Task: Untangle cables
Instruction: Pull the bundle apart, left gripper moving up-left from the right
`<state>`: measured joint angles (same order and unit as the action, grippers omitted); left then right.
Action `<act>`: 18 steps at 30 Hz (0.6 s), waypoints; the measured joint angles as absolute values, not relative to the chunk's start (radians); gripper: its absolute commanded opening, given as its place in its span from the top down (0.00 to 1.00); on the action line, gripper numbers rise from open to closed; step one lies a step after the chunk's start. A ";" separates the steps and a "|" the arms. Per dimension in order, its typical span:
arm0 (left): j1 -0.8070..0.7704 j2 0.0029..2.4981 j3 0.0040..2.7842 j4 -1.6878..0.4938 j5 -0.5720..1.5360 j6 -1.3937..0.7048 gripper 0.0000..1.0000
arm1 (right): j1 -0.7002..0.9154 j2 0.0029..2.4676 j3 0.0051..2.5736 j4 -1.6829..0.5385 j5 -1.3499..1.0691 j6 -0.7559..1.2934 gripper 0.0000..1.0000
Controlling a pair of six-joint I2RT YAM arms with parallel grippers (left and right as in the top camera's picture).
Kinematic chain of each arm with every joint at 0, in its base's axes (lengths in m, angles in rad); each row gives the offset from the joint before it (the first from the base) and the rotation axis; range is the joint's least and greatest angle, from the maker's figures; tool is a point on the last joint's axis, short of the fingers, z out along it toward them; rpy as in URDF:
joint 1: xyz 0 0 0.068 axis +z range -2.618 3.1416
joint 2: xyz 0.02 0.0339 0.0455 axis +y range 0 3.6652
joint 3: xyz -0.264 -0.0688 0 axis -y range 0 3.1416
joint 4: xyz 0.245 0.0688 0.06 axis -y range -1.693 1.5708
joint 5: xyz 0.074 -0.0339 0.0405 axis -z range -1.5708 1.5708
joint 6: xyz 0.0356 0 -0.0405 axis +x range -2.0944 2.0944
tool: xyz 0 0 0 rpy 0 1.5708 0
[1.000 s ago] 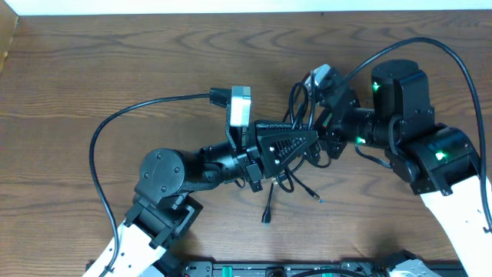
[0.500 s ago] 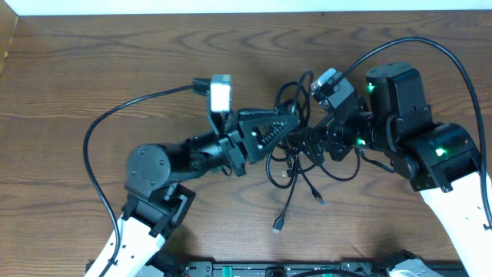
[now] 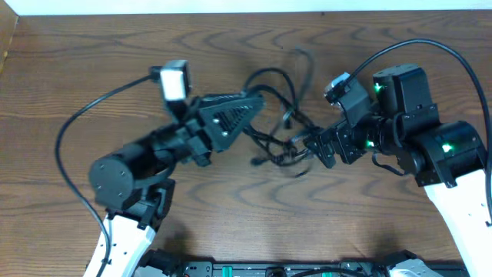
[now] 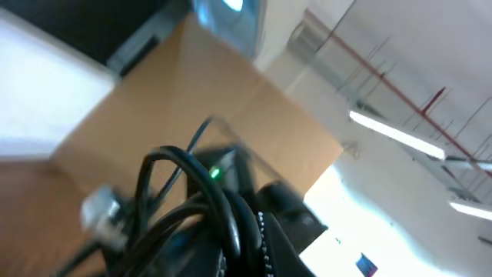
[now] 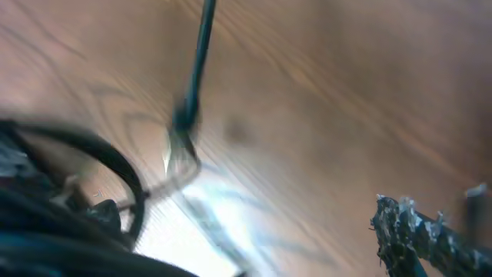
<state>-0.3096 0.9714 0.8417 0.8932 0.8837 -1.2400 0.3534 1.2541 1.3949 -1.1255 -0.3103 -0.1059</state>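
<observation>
A: Grippers, counted?
B: Two. Left gripper pressed together, pinching a black cord of the cables. Right gripper spread wide.

A: Anything held on the right?
B: Cannot tell. Cords bunched against one side in the right wrist view. One ridged finger bare at the other side.

A: Tangle where?
B: Strung between the two grippers, over the wooden table. Loops reaching out beyond the left gripper's tip. Knot nearer the right gripper, just off its fingers.

A: How many cords?
B: Several thin black ones. No exact count possible, too crossed over.

A: Plugs?
B: One seen fairly well: plug on a single strand ahead of the right gripper, metal end toward the wood, blurred. From overhead, one loose end between the grippers, apart from both.

A: Left wrist view?
B: Blurred as well. Thick loop of cords right up against the camera, and one green light glowing beyond it.
</observation>
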 measured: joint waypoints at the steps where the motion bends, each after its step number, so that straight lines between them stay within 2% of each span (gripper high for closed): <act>1: -0.295 0.963 0.844 0.912 0.870 -1.249 0.92 | 0.350 1.259 1.386 -1.145 -0.279 -0.113 0.01; 5: -0.242 0.924 0.870 0.937 0.838 -1.281 0.93 | 0.335 1.291 1.355 -1.168 -0.187 -0.121 0.01; 18: -0.150 0.921 0.871 0.927 0.832 -1.309 0.92 | 0.329 1.291 1.355 -1.187 -0.110 -0.124 0.01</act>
<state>-0.1505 0.9207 0.8707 0.9268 0.8322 -1.3094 0.3286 1.2911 1.3552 -1.1873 -0.1097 -0.1242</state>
